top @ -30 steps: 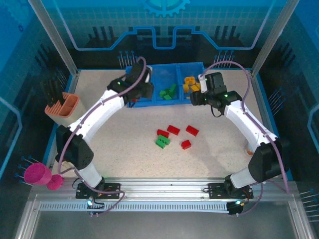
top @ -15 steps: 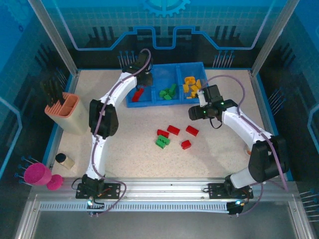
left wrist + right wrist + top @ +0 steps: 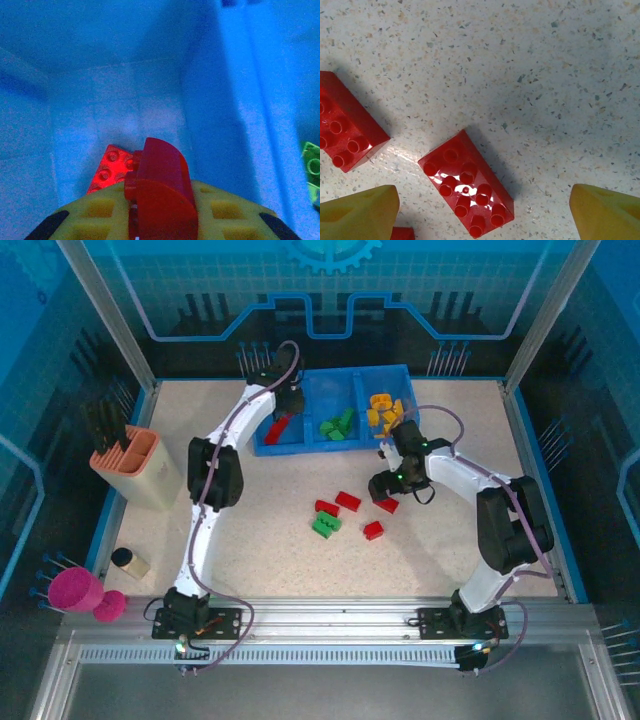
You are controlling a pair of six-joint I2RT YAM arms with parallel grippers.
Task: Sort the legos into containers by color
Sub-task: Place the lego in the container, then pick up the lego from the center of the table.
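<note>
Two pincers, two different states. The left gripper [image 3: 161,212] is clenched on a red curved brick [image 3: 162,172], pinched between its yellow fingers [image 3: 97,212]. It hangs inside the left compartment [image 3: 125,105] of the blue tray [image 3: 305,448]. Under it a flat red brick [image 3: 111,166] lies studs-up on the compartment floor, and past the divider wall a green brick [image 3: 312,167] shows at the frame's right edge. The right gripper [image 3: 480,215] is released, its yellow fingertips [image 3: 360,212] spread wide and low over the speckled table [image 3: 545,75]. A red studded brick [image 3: 466,197] lies flat in the gap between them, apart from both tips, and a second red brick [image 3: 345,132] lies just to its left. Seen from above, that arm reaches down in front of the tray, near the loose legos on the table: two more red ones [image 3: 348,501], [image 3: 373,530] and a green one [image 3: 325,526]. Behind them, the tray's middle compartment [image 3: 325,405] holds green pieces and the right compartment [image 3: 400,385] holds orange-yellow ones. Well off to the left stands a peach tool holder [image 3: 135,465].
</note>
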